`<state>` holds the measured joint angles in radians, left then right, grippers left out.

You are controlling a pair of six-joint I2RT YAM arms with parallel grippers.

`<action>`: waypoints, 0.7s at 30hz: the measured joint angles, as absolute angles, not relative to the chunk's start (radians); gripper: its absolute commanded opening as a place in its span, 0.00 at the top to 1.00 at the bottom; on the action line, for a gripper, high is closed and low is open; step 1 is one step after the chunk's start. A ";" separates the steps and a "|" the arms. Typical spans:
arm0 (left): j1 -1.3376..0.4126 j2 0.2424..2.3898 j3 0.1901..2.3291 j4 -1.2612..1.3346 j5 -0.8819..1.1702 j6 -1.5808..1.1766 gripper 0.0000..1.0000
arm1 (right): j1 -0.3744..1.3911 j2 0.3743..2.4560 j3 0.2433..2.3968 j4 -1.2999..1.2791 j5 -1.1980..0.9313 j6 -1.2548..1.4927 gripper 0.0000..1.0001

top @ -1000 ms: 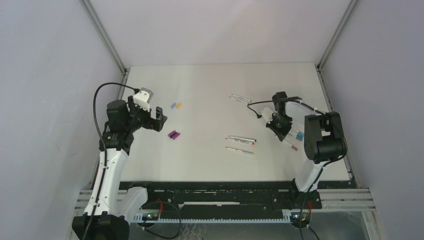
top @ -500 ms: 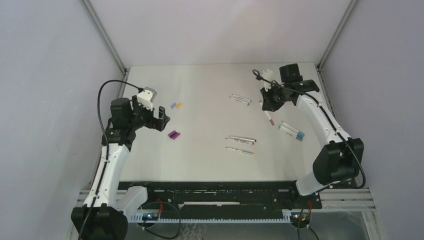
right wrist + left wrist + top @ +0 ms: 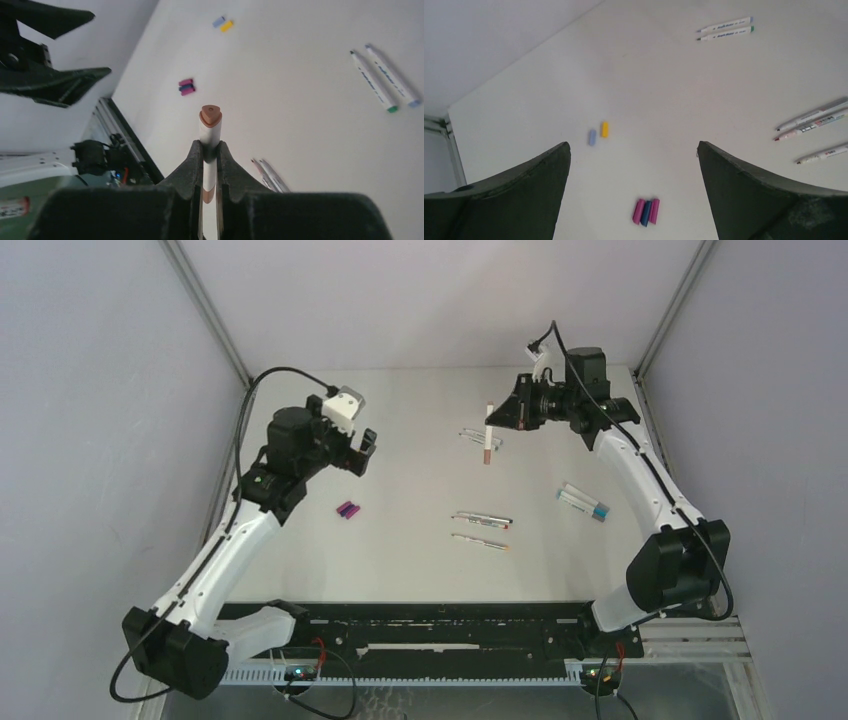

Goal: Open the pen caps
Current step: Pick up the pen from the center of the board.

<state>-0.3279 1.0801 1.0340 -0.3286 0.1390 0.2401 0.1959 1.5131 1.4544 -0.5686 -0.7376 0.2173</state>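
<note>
My right gripper (image 3: pixel 503 415) is shut on a white pen with brown ends (image 3: pixel 488 436) and holds it upright in the air over the back middle of the table. In the right wrist view the pen (image 3: pixel 210 131) stands between the fingers, its brown cap (image 3: pixel 210 114) on. My left gripper (image 3: pixel 352 452) is open and empty, raised over the left of the table. Below it lie a light-blue cap (image 3: pixel 592 137), a yellow cap (image 3: pixel 604 129) and a magenta-and-blue cluster of caps (image 3: pixel 646 211), which also shows in the top view (image 3: pixel 347 510).
Other pens lie on the table (image 3: pixel 400 560): a pair at the back (image 3: pixel 472 435), three at the middle (image 3: pixel 482 520) (image 3: pixel 480 541), and two with blue and green ends at the right (image 3: pixel 583 502). Metal frame posts stand at the back corners.
My right gripper has lifted the brown-ended pen from the right side and carried it back and left. My left arm has risen and swung toward the table's back middle, still open.
</note>
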 measured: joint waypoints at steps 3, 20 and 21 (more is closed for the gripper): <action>-0.416 1.120 1.068 -0.290 0.059 0.246 0.00 | 0.196 1.513 1.400 -0.422 -0.761 0.382 1.00; -0.737 1.425 1.312 -0.328 -0.156 0.196 0.00 | 0.187 1.554 1.160 0.048 -0.719 0.932 1.00; -0.750 1.425 1.314 -0.332 -0.160 0.196 0.00 | 0.183 1.556 1.156 0.050 -0.714 0.942 1.00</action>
